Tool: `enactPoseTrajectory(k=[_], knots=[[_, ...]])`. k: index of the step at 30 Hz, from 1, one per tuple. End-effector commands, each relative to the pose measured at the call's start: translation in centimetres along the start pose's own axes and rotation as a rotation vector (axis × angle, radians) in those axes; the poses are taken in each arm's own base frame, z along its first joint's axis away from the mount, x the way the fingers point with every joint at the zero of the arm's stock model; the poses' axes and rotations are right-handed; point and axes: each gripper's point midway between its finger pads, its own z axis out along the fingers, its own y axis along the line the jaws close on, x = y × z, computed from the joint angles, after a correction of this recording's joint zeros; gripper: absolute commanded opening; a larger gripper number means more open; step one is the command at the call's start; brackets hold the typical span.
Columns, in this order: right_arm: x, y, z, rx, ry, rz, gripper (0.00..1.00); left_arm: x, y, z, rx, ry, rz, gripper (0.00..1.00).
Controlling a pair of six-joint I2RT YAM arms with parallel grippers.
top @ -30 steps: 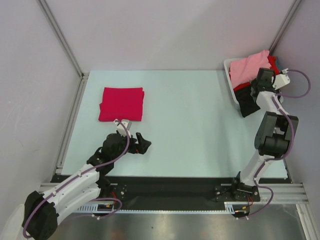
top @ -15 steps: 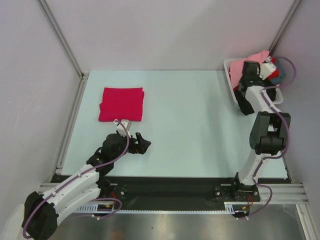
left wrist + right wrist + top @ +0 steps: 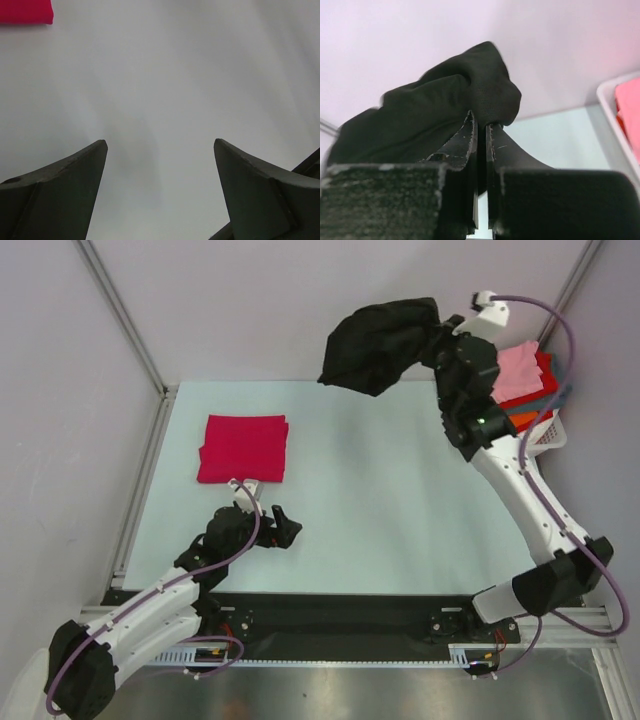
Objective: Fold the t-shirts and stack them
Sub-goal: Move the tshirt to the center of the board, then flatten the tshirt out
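Observation:
A black t-shirt (image 3: 380,345) hangs bunched in the air above the table's far edge, with my right gripper (image 3: 438,342) shut on it. In the right wrist view the black t-shirt (image 3: 435,110) is pinched between the closed fingers of the right gripper (image 3: 481,127). A magenta-red t-shirt (image 3: 243,448) lies folded on the far left of the table; its corner (image 3: 25,12) shows in the left wrist view. My left gripper (image 3: 272,528) rests low near the table's front, open; the left gripper (image 3: 160,145) has nothing between its fingers.
A white basket (image 3: 548,432) stands at the far right, holding a pink shirt (image 3: 516,372) and red and orange cloth. Grey walls with metal posts close in the table on three sides.
My right gripper has shut on the black t-shirt at the basket and swung it up and to the left, out of the basket. The left arm has not moved.

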Motion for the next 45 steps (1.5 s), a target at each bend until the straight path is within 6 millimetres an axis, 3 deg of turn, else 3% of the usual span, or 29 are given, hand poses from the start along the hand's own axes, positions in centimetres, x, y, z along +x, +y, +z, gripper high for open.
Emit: enactPoseTrajectory(k=[1,2,3,4,5,6,8,9,10,12,13,16,20,21,26,31,36,37,40,41,43,45], knots=[[-6.9,-0.2,-2.3,-0.060,-0.125,0.095,0.03,-1.9,-1.0,0.1,0.024,-0.051,0.016,0.94],[-6.0,-0.6,-2.8,-0.064,-0.092,0.097,0.06,-1.9,-1.0,0.1,0.024,-0.053,0.016,0.93],[-2.6,-1.4,-3.0,-0.059,-0.018,0.108,0.10,-1.9,-0.9,0.1,0.023,-0.053,0.017,0.94],[-1.6,-1.4,-4.3,-0.094,0.030,0.112,0.17,-1.9,-0.9,0.1,0.023,-0.053,0.018,0.93],[1.2,-1.8,-5.0,-0.107,0.099,0.102,0.20,-2.0,-0.9,0.1,0.022,-0.054,0.017,0.93],[6.2,-3.1,-5.9,-0.098,0.212,0.073,0.21,-1.9,-0.9,0.2,0.019,-0.052,0.017,0.93],[11.3,-4.2,-8.6,-0.114,0.365,0.057,0.33,-1.9,-0.8,0.2,0.015,-0.052,0.019,0.93],[13.5,-5.0,-9.6,-0.108,0.424,0.049,0.60,-1.8,-0.8,0.2,0.016,-0.050,0.019,0.93],[17.8,-6.8,-11.5,-0.083,0.533,0.031,0.71,-1.7,-0.8,0.3,0.016,-0.047,0.022,0.94],[20.0,-9.0,-13.5,-0.039,0.607,0.008,0.87,-1.6,-0.8,0.4,0.015,-0.040,0.023,0.94],[21.3,-10.3,-14.4,-0.005,0.634,-0.009,0.89,-1.7,-0.6,0.4,0.007,-0.042,0.023,0.95],[20.7,-12.2,-15.6,0.055,0.605,-0.034,1.00,-2.3,-0.3,0.2,-0.024,-0.054,0.011,1.00],[21.2,-15.2,-16.7,0.173,0.584,-0.023,1.00,-2.6,3.0,-0.7,-0.226,-0.087,-0.067,1.00],[21.3,-15.7,-16.9,0.185,0.583,-0.014,0.99,-2.8,2.9,-0.7,-0.217,-0.092,-0.062,1.00],[23.8,-19.2,-17.2,0.288,0.633,0.096,0.68,-2.6,2.1,-0.2,-0.156,-0.101,-0.038,1.00],[24.8,-23.3,-17.0,0.471,0.638,0.148,0.59,-3.5,1.3,0.7,-0.146,-0.081,-0.058,0.95],[24.2,-26.9,-17.0,0.663,0.540,0.171,0.61,-5.6,-0.2,2.8,-0.141,-0.069,-0.138,0.94],[23.9,-27.7,-17.0,0.705,0.510,0.165,0.62,-7.2,-0.9,3.2,-0.133,-0.093,-0.146,0.94],[24.7,-29.0,-16.7,0.773,0.478,0.186,0.68,-8.1,-0.9,5.0,-0.164,-0.076,-0.165,0.94],[25.5,-29.4,-16.5,0.797,0.489,0.192,0.68,-9.5,-1.4,5.6,-0.163,-0.094,-0.173,0.94],[26.1,-30.0,-16.2,0.834,0.487,0.188,0.69,-9.2,-0.8,7.3,-0.208,-0.063,-0.174,0.94],[27.3,-30.5,-15.7,0.864,0.515,0.178,0.70,-11.2,-0.4,8.4,-0.259,-0.090,-0.197,0.94]])
